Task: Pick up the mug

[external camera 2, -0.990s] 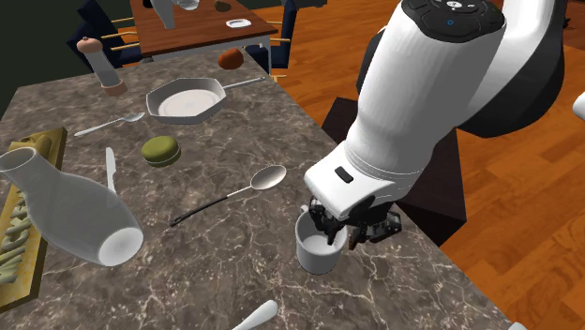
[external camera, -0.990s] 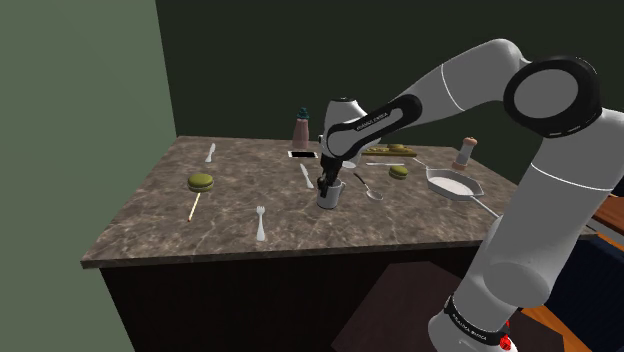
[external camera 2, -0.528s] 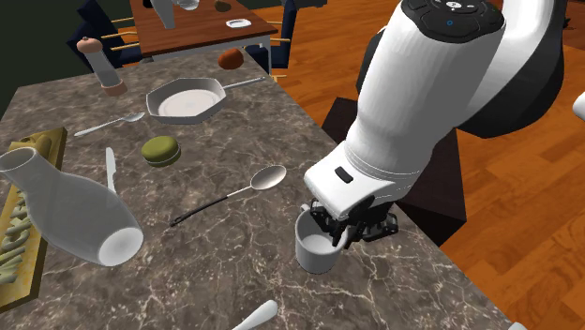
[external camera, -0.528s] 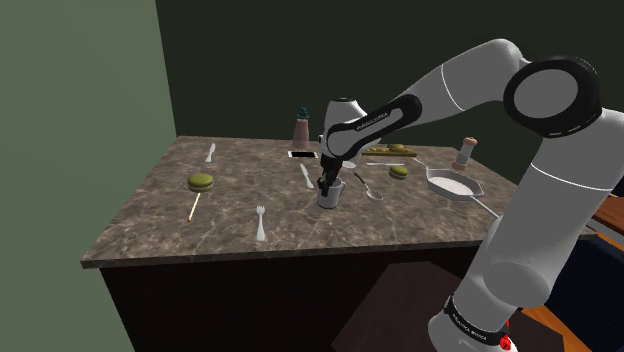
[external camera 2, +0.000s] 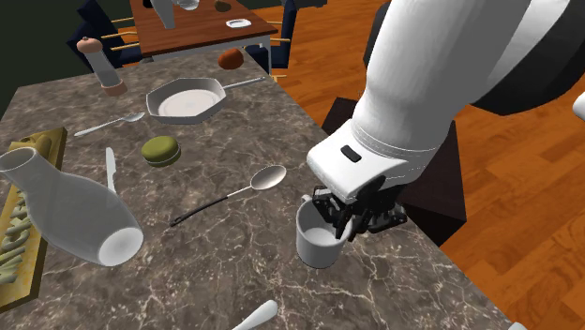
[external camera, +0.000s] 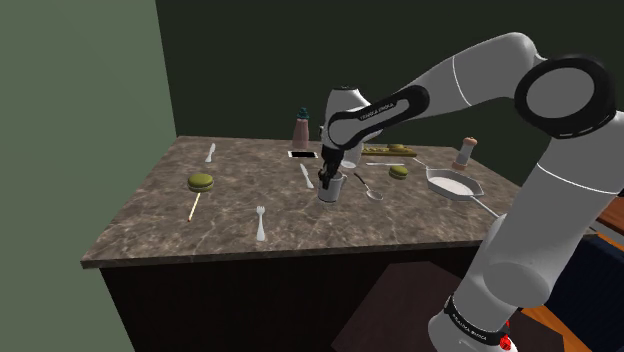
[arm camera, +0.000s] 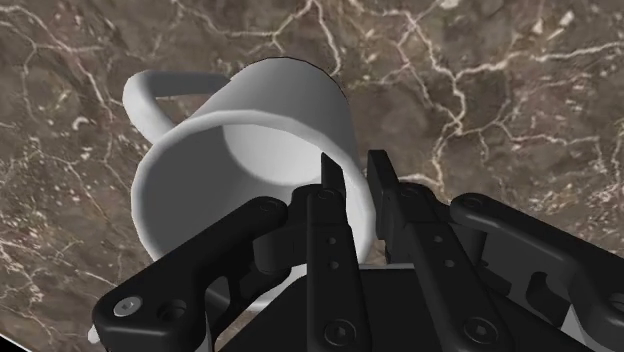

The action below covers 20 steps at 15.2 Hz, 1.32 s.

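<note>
Item: mug [arm camera: 265, 110], white, one loop handle [arm camera: 150, 92], mouth open, nothing visible inside. Location: on the side of the tabletop [external camera 2: 398, 281] nearest my stand, close to that edge, roughly midway along it and well away from every corner. The shoulder view places the mug [external camera: 331, 190] the same way. Holder: my gripper [arm camera: 355, 172], closed almost fully. Its two fingers pinch the mug's wall at the rim, one inside the cup and one outside, on the side away from the handle. In the second exterior view the gripper [external camera 2: 343, 223] comes down over the rim on the stand side, and the mug [external camera 2: 317, 246] hangs or stands about upright beneath it. Whether its base is clear of the stone I cannot tell. Neighbours, none touching the mug: spoon [external camera 2: 266, 178], near, toward the tabletop's middle. Green round cake [external camera 2: 161, 150], farther in. Pan [external camera 2: 187, 99], toward a far corner. White jug [external camera 2: 70, 211], standing upright toward the opposite edge. Fork [external camera: 261, 222], close to the stand-side edge. Status, by my judgement: approach done, grasp done, lift either just starting or not yet begun. Remaining: raise the mug well clear of the tabletop. Caution: a pinch on one side of the rim is off-centre, so the mug may swing or slip as it rises.
</note>
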Each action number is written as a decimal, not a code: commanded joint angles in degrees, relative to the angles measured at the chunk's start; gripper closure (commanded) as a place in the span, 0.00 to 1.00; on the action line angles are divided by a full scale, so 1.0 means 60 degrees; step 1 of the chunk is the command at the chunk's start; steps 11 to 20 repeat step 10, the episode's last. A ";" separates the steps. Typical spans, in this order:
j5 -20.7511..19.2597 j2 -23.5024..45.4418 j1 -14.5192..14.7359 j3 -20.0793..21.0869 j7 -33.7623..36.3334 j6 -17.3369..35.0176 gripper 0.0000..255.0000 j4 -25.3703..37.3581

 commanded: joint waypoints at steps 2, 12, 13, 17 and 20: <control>-0.0003 -0.0188 -0.0003 -0.0002 -0.0026 -0.0381 1.00 0.0193; -0.0005 -0.0511 0.0006 0.0012 -0.0051 -0.1166 1.00 0.0656; -0.0005 -0.0511 0.0006 0.0012 -0.0051 -0.1166 1.00 0.0656; -0.0005 -0.0511 0.0006 0.0012 -0.0051 -0.1166 1.00 0.0656; -0.0005 -0.0511 0.0006 0.0012 -0.0051 -0.1166 1.00 0.0656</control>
